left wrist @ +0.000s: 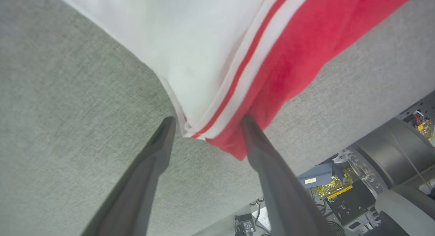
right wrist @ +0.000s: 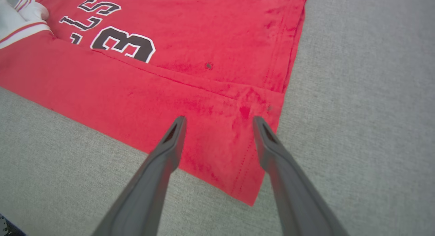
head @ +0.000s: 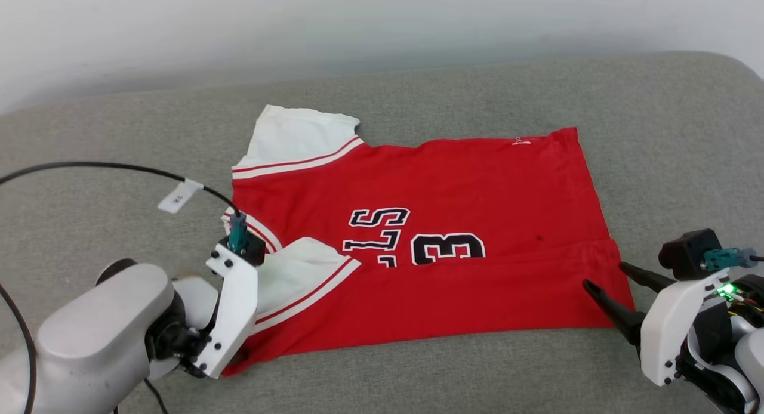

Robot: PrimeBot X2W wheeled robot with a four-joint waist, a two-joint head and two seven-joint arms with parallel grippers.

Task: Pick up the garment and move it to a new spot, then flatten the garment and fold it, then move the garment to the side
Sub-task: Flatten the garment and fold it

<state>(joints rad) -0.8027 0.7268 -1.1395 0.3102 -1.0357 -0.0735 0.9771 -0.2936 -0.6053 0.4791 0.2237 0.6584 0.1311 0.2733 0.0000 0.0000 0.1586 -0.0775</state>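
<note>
The garment (head: 465, 211) lies spread on a grey upholstered surface (head: 668, 133), collar end to the left and hem to the right. Its near long edge is folded up over the chest, covering part of the black print. One white sleeve (head: 298, 136) lies flat at the far left, the other (head: 292, 271) is bunched at the near left. My left gripper (left wrist: 208, 122) is open, its tips straddling the near-left corner of the garment (left wrist: 299, 42) where the striped trim meets red. My right gripper (head: 606, 275) is open over the near-right hem corner (right wrist: 251, 181), fingers either side of the folded strip.
A black cable with a white tag (head: 179, 194) arcs over the surface to my left wrist bracket (head: 233, 306). A pale wall runs behind. Past the surface's front edge, the left wrist view shows the robot's base and electronics (left wrist: 340, 191). Bare grey surface surrounds the garment.
</note>
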